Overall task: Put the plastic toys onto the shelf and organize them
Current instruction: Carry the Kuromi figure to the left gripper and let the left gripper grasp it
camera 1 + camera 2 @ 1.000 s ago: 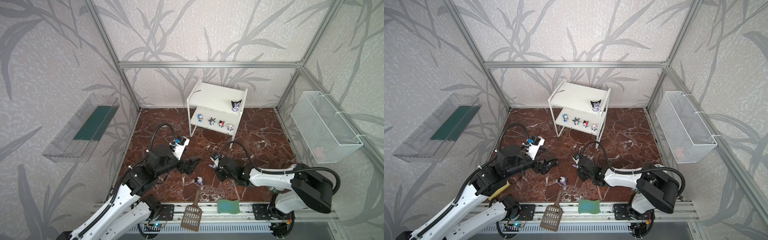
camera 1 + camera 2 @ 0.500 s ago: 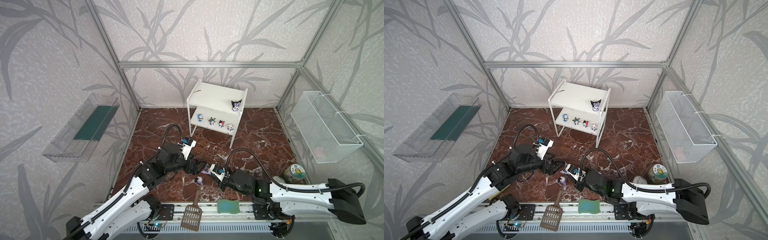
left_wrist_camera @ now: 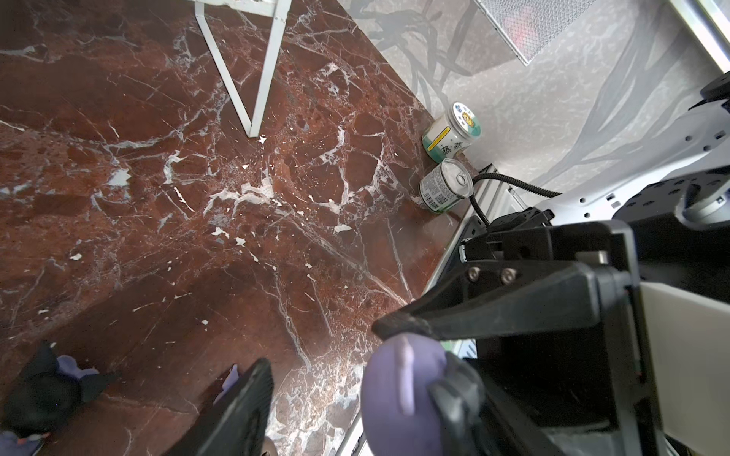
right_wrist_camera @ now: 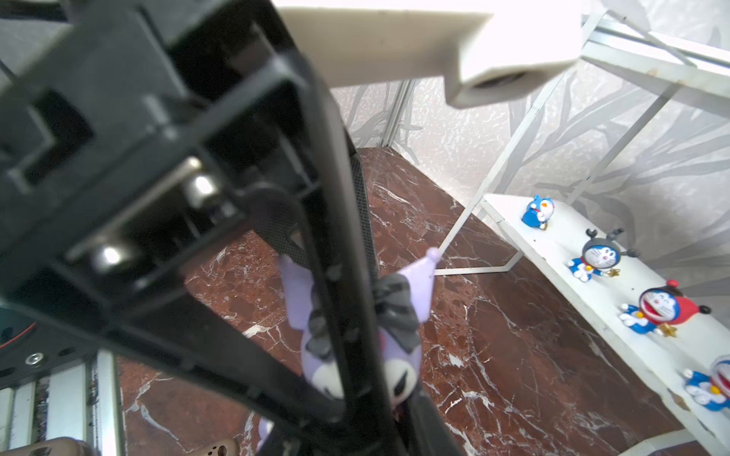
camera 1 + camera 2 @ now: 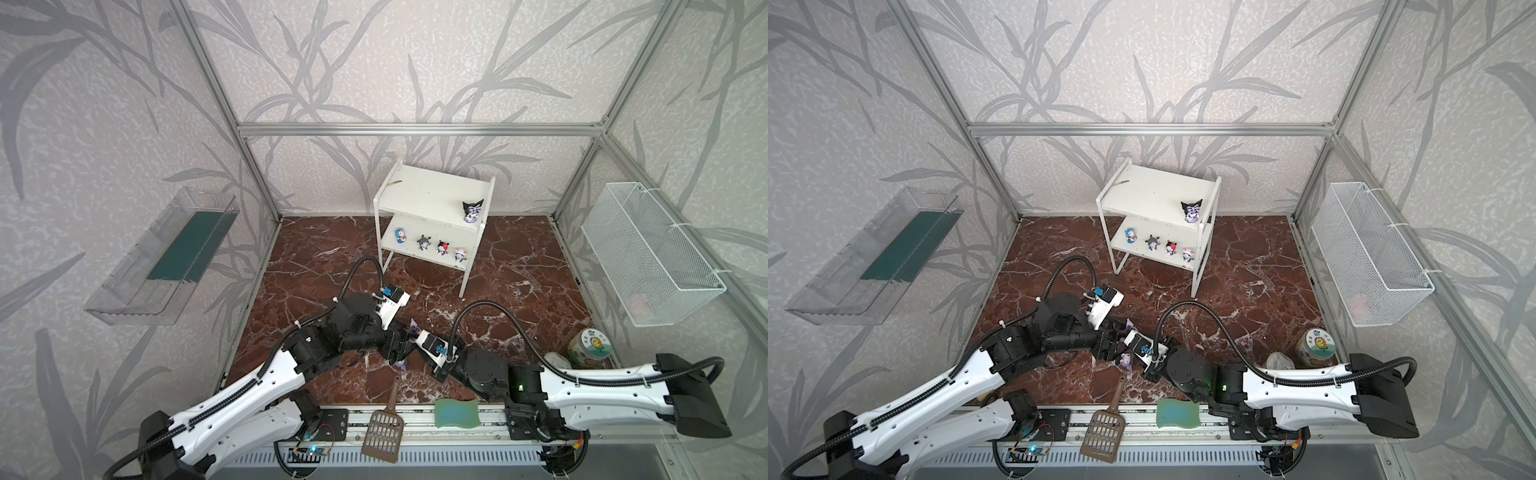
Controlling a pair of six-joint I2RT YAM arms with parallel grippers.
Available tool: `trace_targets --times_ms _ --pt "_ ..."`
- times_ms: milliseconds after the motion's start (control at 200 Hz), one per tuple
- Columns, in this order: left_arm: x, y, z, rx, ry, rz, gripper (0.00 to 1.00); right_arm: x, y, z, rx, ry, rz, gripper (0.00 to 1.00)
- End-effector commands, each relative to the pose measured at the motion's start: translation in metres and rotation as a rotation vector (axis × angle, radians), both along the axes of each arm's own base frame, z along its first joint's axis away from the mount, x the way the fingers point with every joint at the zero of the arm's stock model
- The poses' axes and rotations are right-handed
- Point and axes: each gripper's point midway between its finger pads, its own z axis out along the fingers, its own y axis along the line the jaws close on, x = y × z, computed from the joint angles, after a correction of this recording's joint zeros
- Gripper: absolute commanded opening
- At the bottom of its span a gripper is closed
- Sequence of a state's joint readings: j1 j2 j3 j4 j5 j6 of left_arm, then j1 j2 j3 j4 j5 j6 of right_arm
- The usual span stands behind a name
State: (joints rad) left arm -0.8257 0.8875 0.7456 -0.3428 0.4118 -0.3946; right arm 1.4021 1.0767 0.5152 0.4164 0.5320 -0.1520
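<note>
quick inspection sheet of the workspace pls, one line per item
surface: red-brown marble tabletop, white veins
job's things: shelf upright at the back; top-board purple toy standing; four blue-white toys in a row on the lower board; loose purple toy on the table under the grippers
clutter: scoop and sponge on the front rail; jar and can at the right edge
grippers: right gripper shut on held purple toy; left gripper jaws apart around it
cables: hoses arch over both arms, no snag seen
surroundings: clear tray on left wall, wire basket on right wall
</note>
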Motion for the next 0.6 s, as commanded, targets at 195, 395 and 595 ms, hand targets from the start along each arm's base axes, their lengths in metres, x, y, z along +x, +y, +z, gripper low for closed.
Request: trace_targets --times_ms 195,395,595 --pt "0.017 -0.001 0.014 0.034 -0.084 0.042 0.51 0.002 0.004 0.027 0.07 -0.058 -0.078 0.23" --pt "0.025 0.007 0.035 0.127 -0.19 0.026 0.29 0.005 -0.002 0.022 0.066 -0.031 -0.116 0.57" --pt "0.056 0.008 0.086 0.346 -0.395 -0.099 0.27 0.002 -0.034 0.012 0.031 0.026 -0.13 0.88"
